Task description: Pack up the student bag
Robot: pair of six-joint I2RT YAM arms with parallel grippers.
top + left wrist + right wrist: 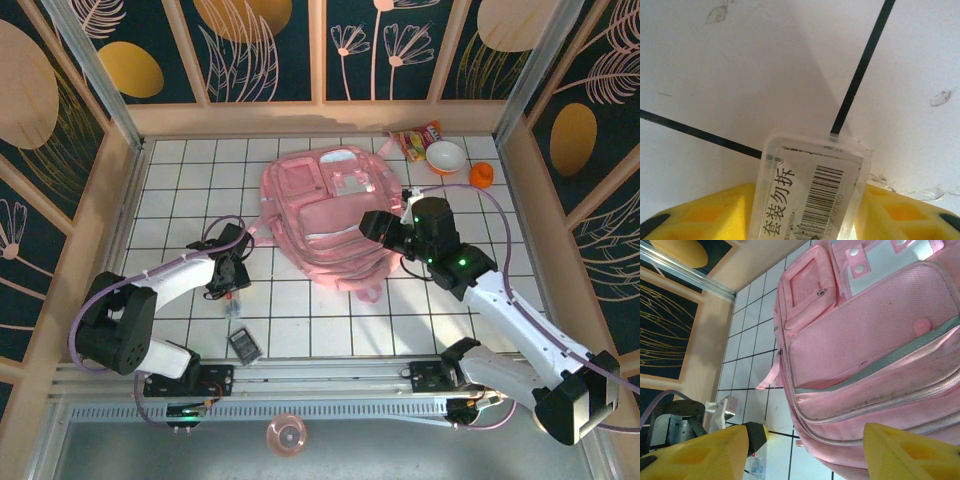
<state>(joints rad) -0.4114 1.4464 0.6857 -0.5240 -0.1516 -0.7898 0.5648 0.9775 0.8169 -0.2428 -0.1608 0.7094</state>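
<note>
Left jaws straddle clear box (pixel 812 192), grip unclear; right jaws gape near student bag (pixel 875 340).

Read on the white label (pixel 785 200) stuck to the clear plastic case (pixel 812 149): four black Chinese characters, 套装勿拆, set along the length of the case. Noted beside them, on the same label, a black barcode (pixel 826 192) with a line of small digits under it, too blurred to read. Seen on the snack packet (pixel 417 140): coloured print, too small to read.
</note>
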